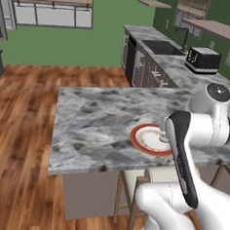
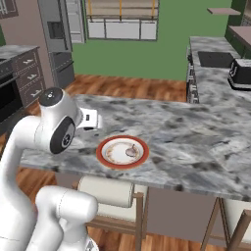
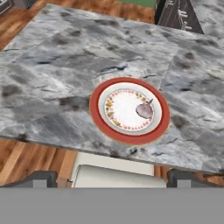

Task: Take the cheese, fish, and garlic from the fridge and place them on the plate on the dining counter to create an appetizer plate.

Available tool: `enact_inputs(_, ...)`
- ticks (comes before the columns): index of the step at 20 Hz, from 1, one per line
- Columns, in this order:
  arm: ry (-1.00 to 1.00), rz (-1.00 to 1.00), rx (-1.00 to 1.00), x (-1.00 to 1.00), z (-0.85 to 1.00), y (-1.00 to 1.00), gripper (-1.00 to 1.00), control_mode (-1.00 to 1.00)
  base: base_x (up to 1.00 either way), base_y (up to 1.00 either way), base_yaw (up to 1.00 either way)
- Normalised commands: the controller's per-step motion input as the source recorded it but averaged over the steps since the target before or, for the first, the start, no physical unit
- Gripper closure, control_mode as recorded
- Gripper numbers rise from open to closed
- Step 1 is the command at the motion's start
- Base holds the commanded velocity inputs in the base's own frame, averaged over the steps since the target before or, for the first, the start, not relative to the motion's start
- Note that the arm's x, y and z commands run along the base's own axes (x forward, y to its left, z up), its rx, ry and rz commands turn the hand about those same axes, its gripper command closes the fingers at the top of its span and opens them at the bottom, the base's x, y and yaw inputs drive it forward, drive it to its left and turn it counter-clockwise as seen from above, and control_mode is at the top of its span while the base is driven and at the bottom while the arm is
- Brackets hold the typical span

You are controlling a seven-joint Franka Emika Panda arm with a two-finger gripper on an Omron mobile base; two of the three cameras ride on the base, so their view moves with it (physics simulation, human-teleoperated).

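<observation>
The round white plate [image 3: 101, 127] with a red-orange rim lies on the marble dining counter [image 3: 52, 78], near its front edge. A small pale garlic bulb [image 3: 144, 110] rests on the plate's right half. In the hand view my gripper [image 3: 113, 179] hovers above and just in front of the plate, jaws wide open with nothing between them. From the right base view the plate [image 2: 104, 156] and garlic [image 2: 131, 151] sit just right of my white arm. The plate [image 1: 138, 141] is partly covered by the arm in the left base view. The grey fridge [image 2: 58, 39] stands far back left. Cheese and fish are out of view.
Cushioned stools [image 2: 105, 192] stand under the counter's near edge. A second marble counter [image 1: 188, 74] with a sink [image 1: 161, 46] and a toaster [image 1: 202, 60] runs along the green wall to the right. Wooden floor [image 1: 23, 119] lies to the left.
</observation>
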Motion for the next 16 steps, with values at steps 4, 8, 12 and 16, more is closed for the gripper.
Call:
enact_inputs(4,-0.32,0.01,0.14,-0.89,0.17,0.00,-1.00,-1.00,0.00,0.00,0.00)
enact_inputs(8,-0.08,0.02,0.03,-0.62,0.31,0.04,-1.00,-1.00,0.00,0.00,0.00)
enact_inputs(12,-0.06,0.07,0.00,-0.55,0.26,0.06,-1.00,-1.00,0.00,0.00,0.00)
enact_inputs(16,-0.02,0.03,-0.01,-0.34,0.06,0.34,-1.00,-1.00,0.00,0.00,0.00)
